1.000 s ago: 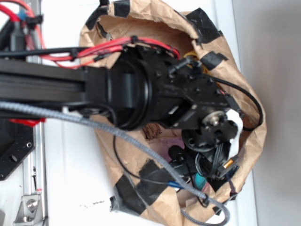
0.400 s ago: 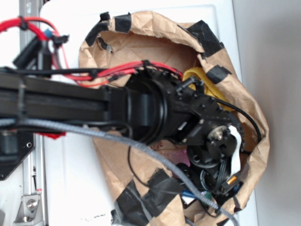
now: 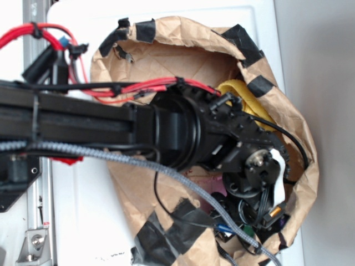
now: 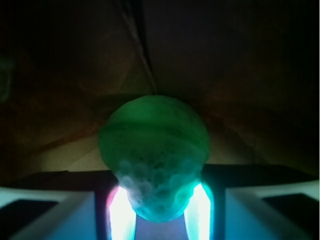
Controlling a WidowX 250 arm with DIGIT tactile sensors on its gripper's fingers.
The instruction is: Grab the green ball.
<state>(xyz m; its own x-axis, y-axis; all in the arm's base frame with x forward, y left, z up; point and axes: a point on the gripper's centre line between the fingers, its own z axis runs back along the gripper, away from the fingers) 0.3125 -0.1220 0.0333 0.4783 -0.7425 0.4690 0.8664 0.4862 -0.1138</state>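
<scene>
In the wrist view, the green ball [image 4: 153, 150] sits right between the two fingers [image 4: 199, 210] of the gripper [image 4: 155, 212]. The fingers press on its left and right sides, so the gripper is closed around the ball and holds it. The ball is round and smooth at the top. Lower down it looks bumpy and pale, almost blue-white, where the bright light hits it. The two fingers glow white with pink and green edges. Behind the ball everything is dark and brown, with soft folds like crumpled paper.

In the exterior view, only a small green bit of the ball can be seen. The big black robot arm [image 3: 166, 133] reaches from the left into a brown paper bag [image 3: 166, 50]. The bag is wrinkly and its rim is patched with pieces of black tape [image 3: 244, 41]. The gripper end [image 3: 260, 213] is low inside the bag, near the bag's bottom right wall, and its fingers are hidden by black parts and wires. A yellow cloth [image 3: 244, 94] peeks out inside the bag, just above the arm's round wrist. Red wires [image 3: 138, 87] run along the top of the arm. A gray braided cable [image 3: 138, 163] crosses under the arm and goes down into the bag. The bag lies on a white table [image 3: 83, 221].
</scene>
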